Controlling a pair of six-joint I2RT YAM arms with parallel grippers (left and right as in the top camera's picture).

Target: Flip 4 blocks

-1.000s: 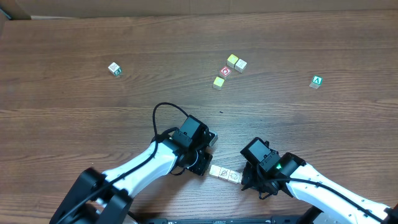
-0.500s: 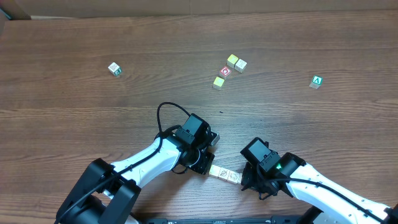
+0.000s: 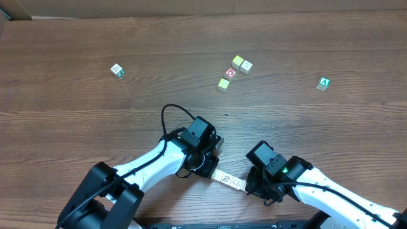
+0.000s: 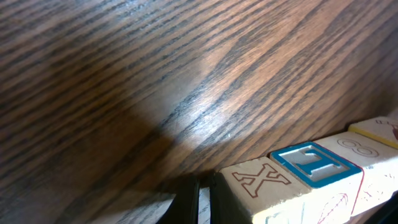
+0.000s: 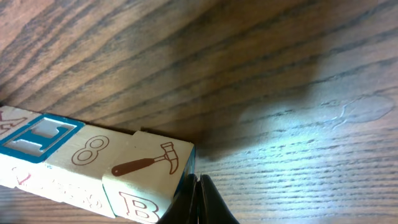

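Observation:
A short row of pale wooden blocks (image 3: 229, 180) lies near the table's front edge, squeezed between my two grippers. My left gripper (image 3: 212, 172) is shut, and its fingertips (image 4: 186, 202) press against the row's left end, at the block with a red X (image 4: 261, 180). Beyond that come a blue-framed block (image 4: 314, 165), an 8 block (image 4: 354, 146) and a yellow-topped block (image 4: 380, 129). My right gripper (image 3: 250, 184) is shut too, its tips (image 5: 208, 202) touching the far end at the hammer block (image 5: 146, 165). The 8 block (image 5: 84, 152) and blue-framed block (image 5: 34, 140) follow.
A red-faced cube (image 3: 230, 72) sits mid-table with a yellow cube (image 3: 236, 62), a tan cube (image 3: 246, 66) and a yellow-green cube (image 3: 223, 83) around it. A green "A" cube (image 3: 324, 83) lies far right, a green-edged cube (image 3: 117, 70) far left.
My right gripper has crept a little, nudging the row of blocks slightly. The left gripper has stayed still.

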